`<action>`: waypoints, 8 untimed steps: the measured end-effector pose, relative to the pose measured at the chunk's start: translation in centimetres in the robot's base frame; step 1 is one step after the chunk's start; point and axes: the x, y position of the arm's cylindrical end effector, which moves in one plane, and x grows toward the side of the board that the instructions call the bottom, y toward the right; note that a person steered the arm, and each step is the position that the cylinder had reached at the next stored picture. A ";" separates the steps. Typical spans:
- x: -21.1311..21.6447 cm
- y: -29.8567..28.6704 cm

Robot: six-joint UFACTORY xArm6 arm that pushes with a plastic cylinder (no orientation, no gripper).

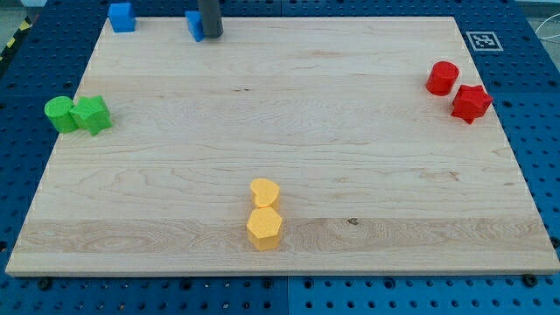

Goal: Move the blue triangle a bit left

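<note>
Two blue blocks sit at the board's top edge. One blue block (122,17) is at the top left. The other blue block (194,25), likely the triangle, is partly hidden behind my rod. My tip (212,36) touches that block's right side. The shapes of the blue blocks are hard to make out.
Two green blocks (60,115) (91,115) touch each other at the left edge. A red cylinder (443,78) and a red block (471,103) sit at the right. Two yellow blocks (264,192) (263,227) stand together at the bottom middle. The wooden board (350,157) lies on a blue pegboard.
</note>
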 end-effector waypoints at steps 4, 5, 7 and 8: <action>-2.9 0.7; -3.8 1.1; -3.8 -0.8; -3.8 -2.1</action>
